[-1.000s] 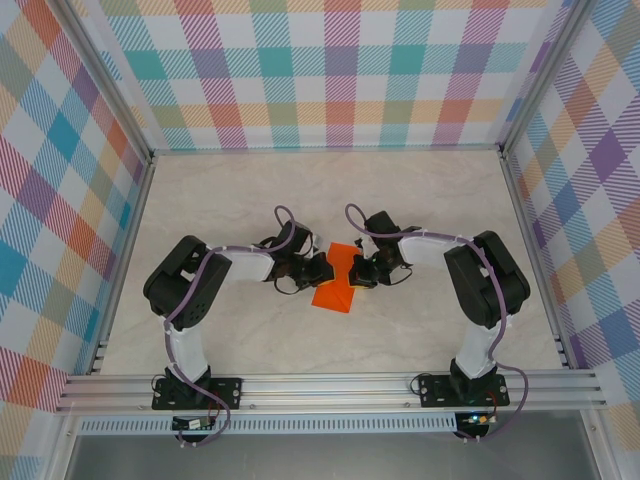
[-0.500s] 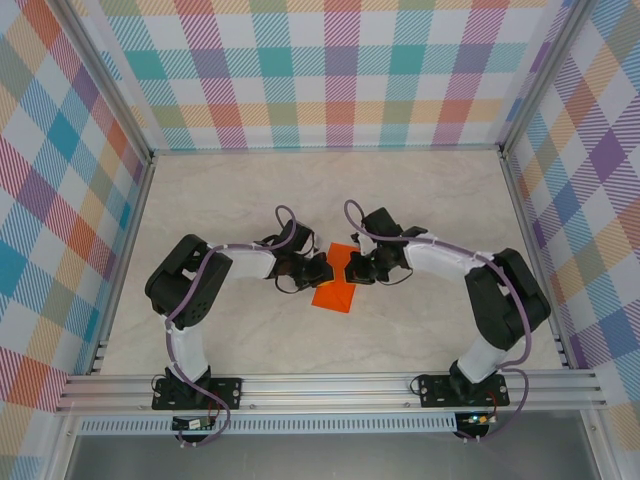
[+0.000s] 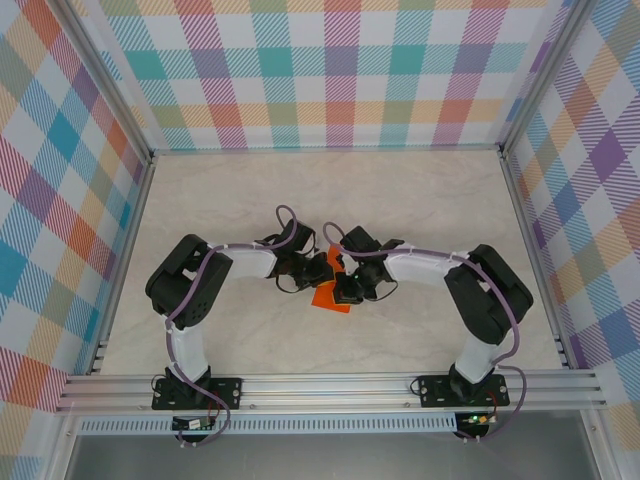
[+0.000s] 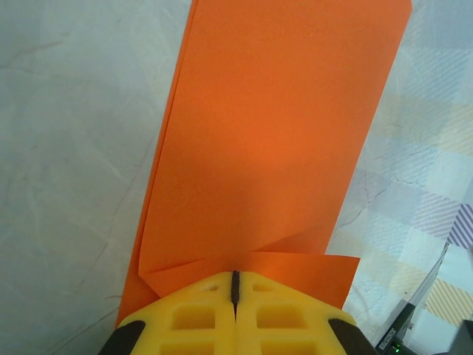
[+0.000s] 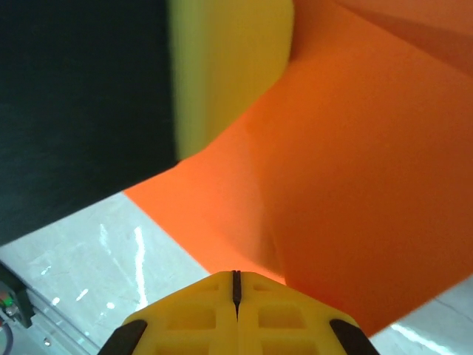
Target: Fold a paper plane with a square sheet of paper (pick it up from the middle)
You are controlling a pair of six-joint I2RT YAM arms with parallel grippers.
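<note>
At the middle of the counter [image 3: 420,200], works the paper [image 3: 324,295] from both sides: grips one edge, by a small folded corner, in closed left jaws, slides closed right jaws over the paper, and holds it doubled over, two layers showing along one side.

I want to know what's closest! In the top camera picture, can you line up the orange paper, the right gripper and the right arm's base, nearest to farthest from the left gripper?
1. orange paper: right at the tips of the left gripper, in the middle.
2. right gripper: just beside it, on the right.
3. right arm's base: far off, bottom right.
</note>
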